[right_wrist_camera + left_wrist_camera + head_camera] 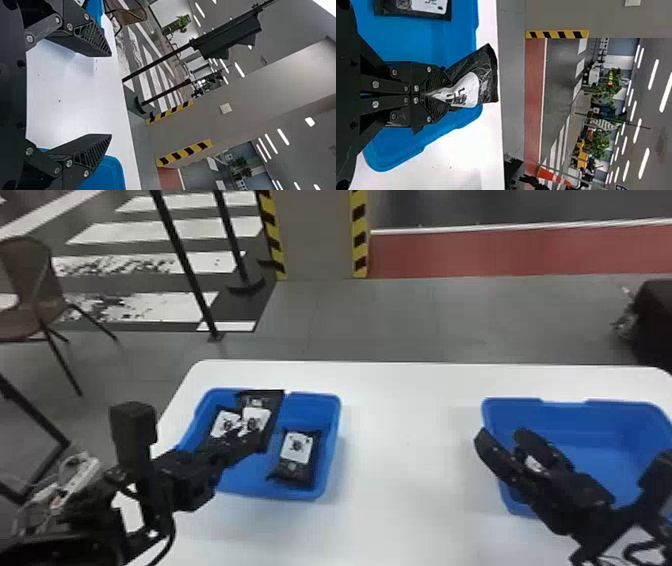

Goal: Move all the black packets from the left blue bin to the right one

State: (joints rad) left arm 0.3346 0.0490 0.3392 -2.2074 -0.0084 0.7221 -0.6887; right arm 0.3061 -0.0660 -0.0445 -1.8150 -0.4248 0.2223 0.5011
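Note:
In the head view my left gripper [241, 436] is over the left blue bin [331, 450], shut on a black packet [267, 404] with a white label. The left wrist view has this gripper [429, 94] pinching one end of the held packet [484, 75]. A second black packet [226, 424] is partly hidden behind the held one and the gripper; a third packet [295, 467] lies in the bin's right half. Over the left part of the right blue bin [600, 450], my right gripper [503, 435] is open. Its fingers stand wide apart in the right wrist view, gripper [111, 95] holding nothing.
Both bins stand on a white table [400, 470], with bare tabletop between them. Past its far edge are a striped pillar [320, 235] and dark posts. A brown chair [30, 295] stands on the floor at the left, and a dark object [652, 320] at the right.

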